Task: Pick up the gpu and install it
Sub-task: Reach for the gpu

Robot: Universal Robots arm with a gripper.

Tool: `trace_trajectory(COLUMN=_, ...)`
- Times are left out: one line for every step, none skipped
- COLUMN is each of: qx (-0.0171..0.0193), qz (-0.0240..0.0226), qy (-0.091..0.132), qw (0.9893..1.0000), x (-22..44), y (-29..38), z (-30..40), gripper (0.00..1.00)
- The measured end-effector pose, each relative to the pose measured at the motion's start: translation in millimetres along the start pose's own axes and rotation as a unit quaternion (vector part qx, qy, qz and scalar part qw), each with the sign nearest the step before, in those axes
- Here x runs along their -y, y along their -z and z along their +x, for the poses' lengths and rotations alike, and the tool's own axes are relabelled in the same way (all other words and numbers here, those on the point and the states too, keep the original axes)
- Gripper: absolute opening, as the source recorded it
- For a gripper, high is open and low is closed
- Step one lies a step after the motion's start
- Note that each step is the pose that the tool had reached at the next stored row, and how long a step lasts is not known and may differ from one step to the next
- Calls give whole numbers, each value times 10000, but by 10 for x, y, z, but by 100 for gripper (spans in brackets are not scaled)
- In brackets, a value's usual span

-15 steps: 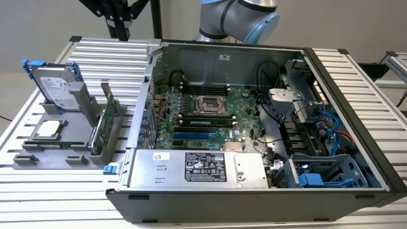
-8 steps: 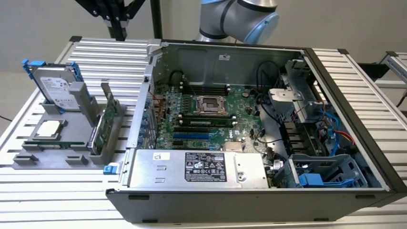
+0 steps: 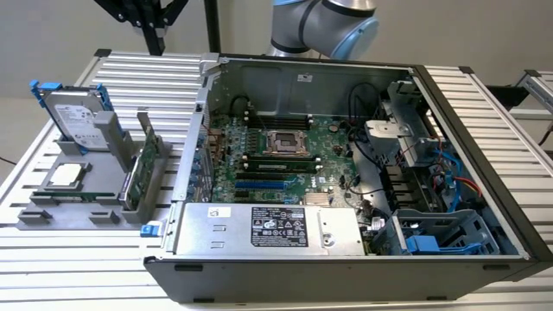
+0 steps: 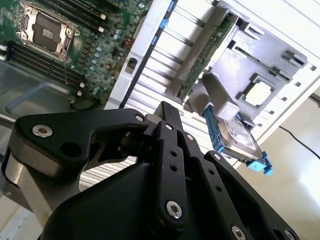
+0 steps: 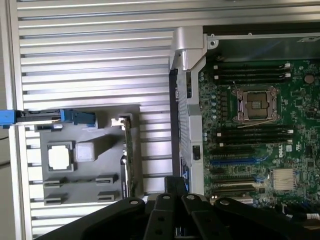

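**Item under task.** The gpu [image 3: 145, 163], a flat green circuit-board card with a silver metal end bracket, stands on its long edge in the grey moulded holder [image 3: 26, 217] on the ribbed aluminium table [image 3: 147, 71], outside the open black computer case [image 3: 484, 129]. It is not installed and nothing is gripping it.

**Tool.** In both wrist views the black linkage gripper [image 5: 176, 189] hangs above the table. The case's silver side wall [image 5: 189, 115] is close on one side of it, and the card lies a little way off on the other side. Nothing is clamped in it. I cannot tell whether it stands apart or together.

**Step in hand.** In my judgement this is the approach to the pick. The grasp calls for lining the gripper up squarely over the card's thin upper edge, clear of the grey uprights flanking it and of the silver hard drive with blue rails [image 3: 76, 120] farther from the tool.

**Views compared.**
- **Exterior view:** shows the card's slight lean, the square silver processor chip [image 3: 67, 176] lying flat in the holder, and the arm's grey-and-blue joint [image 3: 324, 23] behind the case.
- **First wrist view:** looks straight down, so the card [image 5: 128, 150] is reduced to a line. It also shows the green motherboard [image 5: 255, 145] and its blue expansion slot [image 5: 235, 161].
- **Second wrist view:** takes the card [image 4: 204, 57] obliquely, showing some of its green face.
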State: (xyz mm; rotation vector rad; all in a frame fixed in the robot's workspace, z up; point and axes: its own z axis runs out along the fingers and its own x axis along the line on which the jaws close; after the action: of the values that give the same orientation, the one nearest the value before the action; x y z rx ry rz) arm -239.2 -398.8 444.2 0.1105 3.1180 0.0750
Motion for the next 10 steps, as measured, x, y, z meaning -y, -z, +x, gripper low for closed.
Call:
trace_trajectory(qx=0, qz=0, qy=0, qw=10000, x=1, y=0, z=12, gripper=0)
trace_trajectory(qx=0, qz=0, qy=1, qw=10000, x=2, y=1, z=25, gripper=0)
trace_trajectory(qx=0, qz=0, qy=0, qw=10000, x=3, y=1, z=39, gripper=0)
trace_trajectory(qx=0, qz=0, qy=0, qw=10000, x=4, y=1, z=54, gripper=0)
trace_trajectory(qx=0, qz=0, qy=0, qw=10000, x=5, y=1, z=68, gripper=0)
trace_trajectory(qx=0, qz=0, qy=0, qw=10000, x=6, y=2, z=84, gripper=0)
trace_trajectory(qx=0, qz=0, qy=0, qw=10000, x=7, y=2, z=98, gripper=0)
trace_trajectory(qx=0, qz=0, qy=0, qw=10000, x=8, y=2, z=112, gripper=0)
trace_trajectory(qx=0, qz=0, qy=0, qw=10000, x=9, y=3, z=127, gripper=0)
trace_trajectory(qx=0, qz=0, qy=0, qw=10000, x=10, y=3, z=141, gripper=0)
